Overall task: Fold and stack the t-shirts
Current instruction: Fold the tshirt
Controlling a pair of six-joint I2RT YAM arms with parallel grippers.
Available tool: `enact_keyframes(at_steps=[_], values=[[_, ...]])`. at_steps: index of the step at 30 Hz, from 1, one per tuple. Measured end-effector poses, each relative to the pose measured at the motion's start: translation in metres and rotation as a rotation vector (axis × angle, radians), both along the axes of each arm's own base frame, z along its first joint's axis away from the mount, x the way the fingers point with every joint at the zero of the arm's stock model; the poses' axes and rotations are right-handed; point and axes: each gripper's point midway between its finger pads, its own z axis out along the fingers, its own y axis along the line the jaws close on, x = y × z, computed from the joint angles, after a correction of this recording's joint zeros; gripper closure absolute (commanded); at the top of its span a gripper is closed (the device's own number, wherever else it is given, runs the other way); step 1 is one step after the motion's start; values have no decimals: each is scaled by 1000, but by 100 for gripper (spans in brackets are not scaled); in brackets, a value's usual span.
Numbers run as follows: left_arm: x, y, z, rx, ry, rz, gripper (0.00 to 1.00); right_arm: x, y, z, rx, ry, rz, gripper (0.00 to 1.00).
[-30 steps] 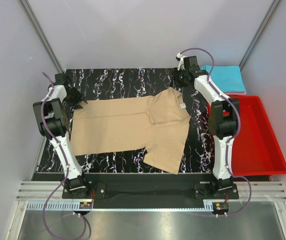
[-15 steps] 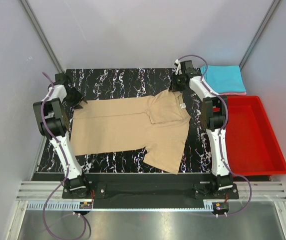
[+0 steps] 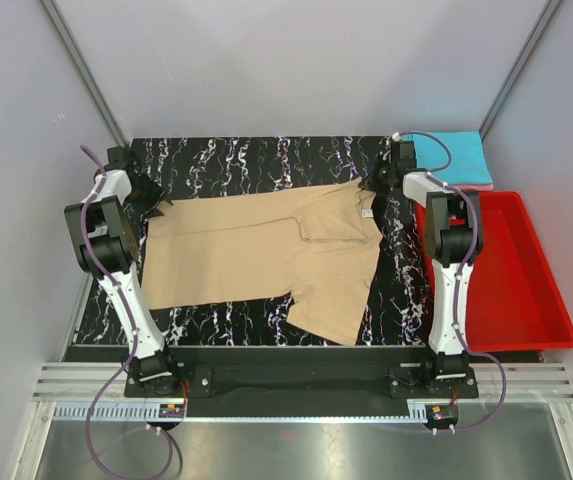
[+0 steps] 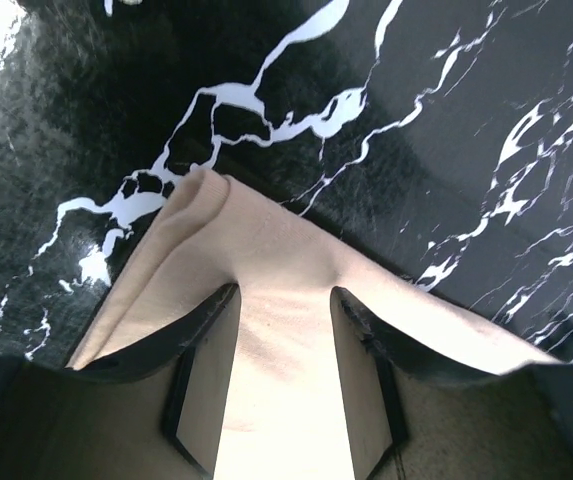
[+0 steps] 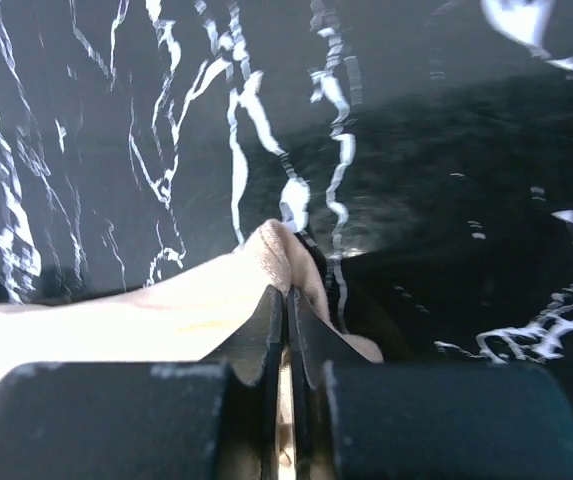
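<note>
One tan t-shirt [image 3: 256, 250], one cyan t-shirt [image 3: 454, 155], one pink t-shirt [image 3: 478, 186], one red bin [image 3: 556, 338]

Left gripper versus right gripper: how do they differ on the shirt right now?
The left gripper has its jaws apart, with a corner of the tan shirt lying flat between them. The right gripper is closed, pinching a bunched edge. The left is at the shirt's far left corner, the right at its far right. Both are on the same shirt.
</note>
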Motion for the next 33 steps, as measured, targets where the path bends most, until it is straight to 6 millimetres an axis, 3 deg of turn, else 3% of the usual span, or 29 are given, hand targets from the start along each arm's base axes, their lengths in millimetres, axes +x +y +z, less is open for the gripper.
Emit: enact_keyframes(at_steps=[4,8,15,24,33], values=[[11,-4,1,-38,-38,12,51,3,-3,3,90,-19,-52,99],[31,-16,3,-93,-91,2,51,10,3,10,174,-47,-93,79],[58,-19,4,-101,-129,0,51,18,4,19,232,-49,-156,69],[63,-19,4,-104,-129,2,51,42,5,48,254,-122,-162,71],[63,-19,4,-106,-129,5,51,35,-4,34,194,-53,-190,67]])
